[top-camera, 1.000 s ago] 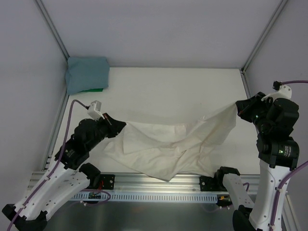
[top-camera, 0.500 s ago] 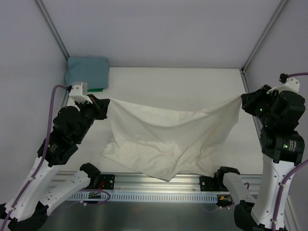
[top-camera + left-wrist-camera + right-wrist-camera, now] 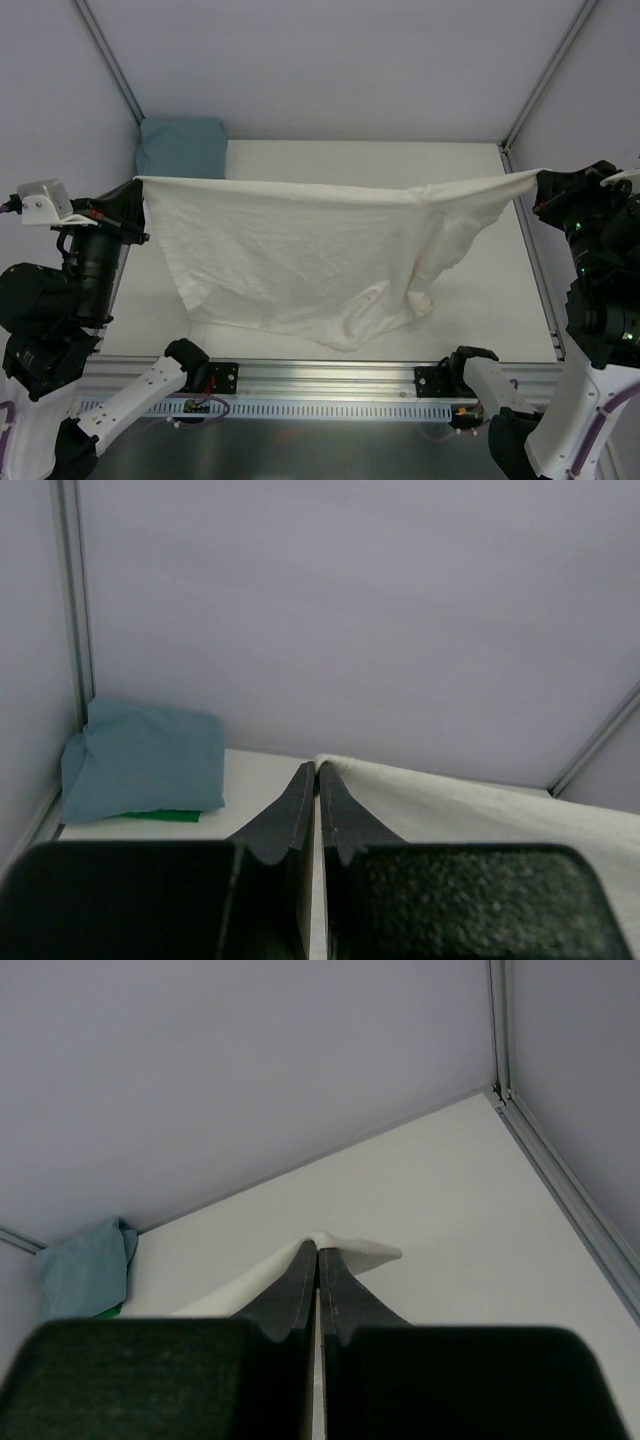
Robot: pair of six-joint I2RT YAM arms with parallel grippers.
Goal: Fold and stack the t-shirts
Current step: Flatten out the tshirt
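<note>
The cream t-shirt (image 3: 300, 250) hangs spread in the air above the table, stretched between both grippers, its lower edge drooping toward the near rail. My left gripper (image 3: 138, 184) is shut on its left top corner; in the left wrist view (image 3: 318, 768) cream cloth (image 3: 480, 805) runs off to the right of the fingertips. My right gripper (image 3: 540, 180) is shut on the right top corner, seen in the right wrist view (image 3: 317, 1248) with a cloth tip (image 3: 365, 1251) poking past the fingers. The teal-blue t-shirt (image 3: 182, 147) lies folded in the far left corner, also in the left wrist view (image 3: 145, 760).
Under the teal shirt a green thing (image 3: 155, 816) peeks out. White walls with metal frame posts (image 3: 108, 62) enclose the table (image 3: 350, 160) at the back and sides. An aluminium rail (image 3: 320, 380) runs along the near edge between the arm bases.
Both arms have risen and drawn apart, lifting the cream t-shirt off the table from a crumpled sag into a taut hanging sheet. The teal shirt has not moved.
</note>
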